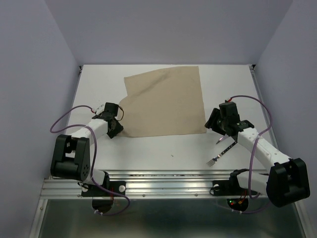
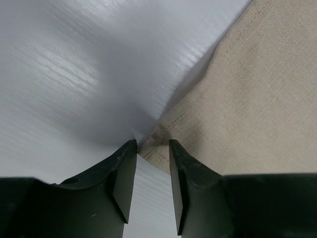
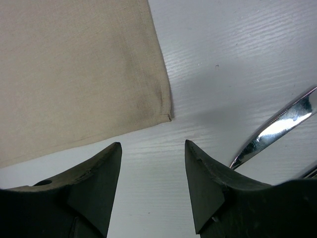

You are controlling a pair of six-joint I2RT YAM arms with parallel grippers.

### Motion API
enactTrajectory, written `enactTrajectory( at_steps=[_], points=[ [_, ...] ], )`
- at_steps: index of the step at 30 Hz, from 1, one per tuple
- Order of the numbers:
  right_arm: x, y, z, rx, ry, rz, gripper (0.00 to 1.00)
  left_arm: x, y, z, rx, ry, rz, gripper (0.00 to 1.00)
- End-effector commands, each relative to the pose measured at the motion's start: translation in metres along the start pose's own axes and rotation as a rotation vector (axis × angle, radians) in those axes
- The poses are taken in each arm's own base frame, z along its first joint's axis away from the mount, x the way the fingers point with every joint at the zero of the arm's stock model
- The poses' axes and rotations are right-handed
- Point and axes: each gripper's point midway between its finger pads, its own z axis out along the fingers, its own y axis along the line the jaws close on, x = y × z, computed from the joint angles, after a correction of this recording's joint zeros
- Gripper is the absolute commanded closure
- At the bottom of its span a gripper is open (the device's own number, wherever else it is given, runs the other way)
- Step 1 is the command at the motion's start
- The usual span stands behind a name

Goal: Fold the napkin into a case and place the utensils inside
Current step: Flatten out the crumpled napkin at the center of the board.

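now the left hand, narrowly parted, straddles the near-left corner of the napkin; the right hand, wide, hovers just off its near-right corner.

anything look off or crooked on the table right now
Only mildly: the napkin sits skewed on the table, and its left edge kinks inward by the left claw, where the cloth seems lifted. Nothing looks spilled or damaged.
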Motion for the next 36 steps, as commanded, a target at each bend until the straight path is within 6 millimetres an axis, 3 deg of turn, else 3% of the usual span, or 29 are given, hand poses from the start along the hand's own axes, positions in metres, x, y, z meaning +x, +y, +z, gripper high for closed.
enactTrajectory(
  at_steps=[1, 12, 17, 19, 24, 29, 36],
  points=[
    [-0.007, 0.004, -0.001, -0.018, -0.019, 0.008, 0.41, 0.036, 0.033, 0.018, -0.13, 0.107, 0.045, 0.59],
    [-0.001, -0.002, -0.003, -0.005, -0.014, 0.012, 0.41, 0.039, 0.032, 0.02, -0.123, 0.112, 0.043, 0.86],
    [0.0, -0.003, -0.002, -0.001, -0.012, 0.012, 0.41, 0.035, 0.025, 0.013, -0.08, 0.095, 0.037, 0.86],
    [0.0, -0.003, -0.002, -0.002, -0.011, 0.012, 0.41, 0.03, 0.021, 0.008, -0.057, 0.075, 0.035, 1.0],
    [0.001, -0.003, 0.001, 0.004, 0.0, 0.01, 0.41, 0.022, 0.014, -0.003, -0.03, 0.06, 0.036, 1.0],
    [0.014, -0.01, 0.013, 0.029, 0.048, 0.01, 0.41, 0.012, 0.006, -0.018, 0.009, 0.036, 0.035, 1.0],
    [0.03, -0.004, 0.03, -0.006, 0.111, 0.011, 0.5, 0.005, -0.001, -0.026, 0.038, 0.024, 0.039, 1.0]
  ],
)
